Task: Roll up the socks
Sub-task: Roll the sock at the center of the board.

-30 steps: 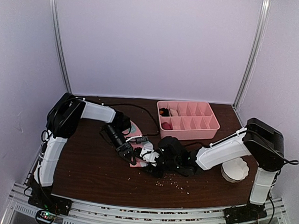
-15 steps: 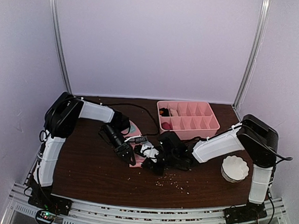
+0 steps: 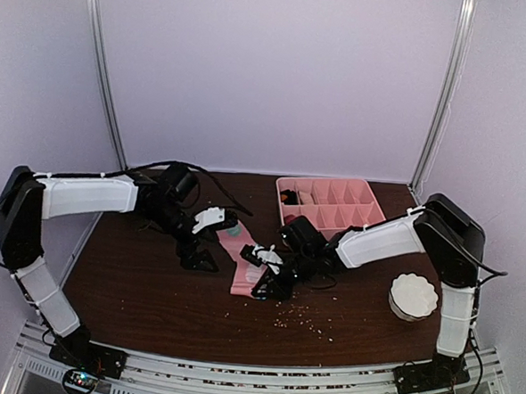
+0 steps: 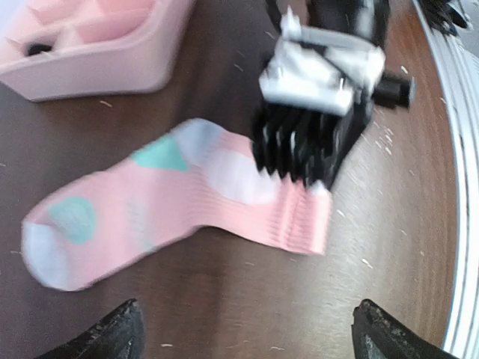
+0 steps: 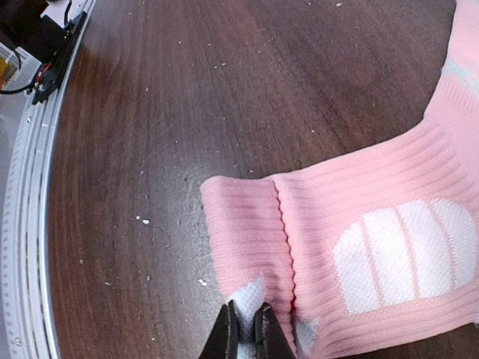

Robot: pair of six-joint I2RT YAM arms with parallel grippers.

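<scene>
- Holding a few small things in its left-hand compartments, the pink divided tray (image 3: pixel 336 235) stands at the back right of the bench (image 3: pixel 150 297). A dark thing (image 3: pixel 287 197) and a pale thing (image 3: pixel 306 198) lie in the rear cells and a maroon thing (image 3: pixel 293 222) in a front cell. All three are too small to identify.
- The tray is smooth moulded plastic with thin partition walls and rounded corners. Its other cells show only their pink floors.
- A white bowl (image 3: pixel 414 296) with a scalloped, fluted rim sits near the right edge of the bench, well apart from the tray.
- The pink sock (image 4: pixel 172 202) lies flat on the dark wood-grain bench in front of the tray, between the two arms. It is bent at the heel.
- It is a soft knit. The cuff is ribbed lengthwise, the toe and heel are pale, and there are mint-green patches and a white oval patch with a mesh-like weave.
- The right wrist view shows a raised ridge crossing the ribbed part close to the cuff end.
- The right tool (image 5: pixel 243 329) has its fingers pinched together on the edge of the sock's cuff. From the left wrist view its black, comb-ridged body covers that end of the sock.
- The left tool (image 4: pixel 247 340) stands wide open with nothing between its fingers. Its dark tips show well apart at the bottom corners of its own view, near the sock's toe end but clear of the fabric.
- Pale crumbs (image 3: pixel 305 317) are scattered on the bench in front of the sock.
</scene>
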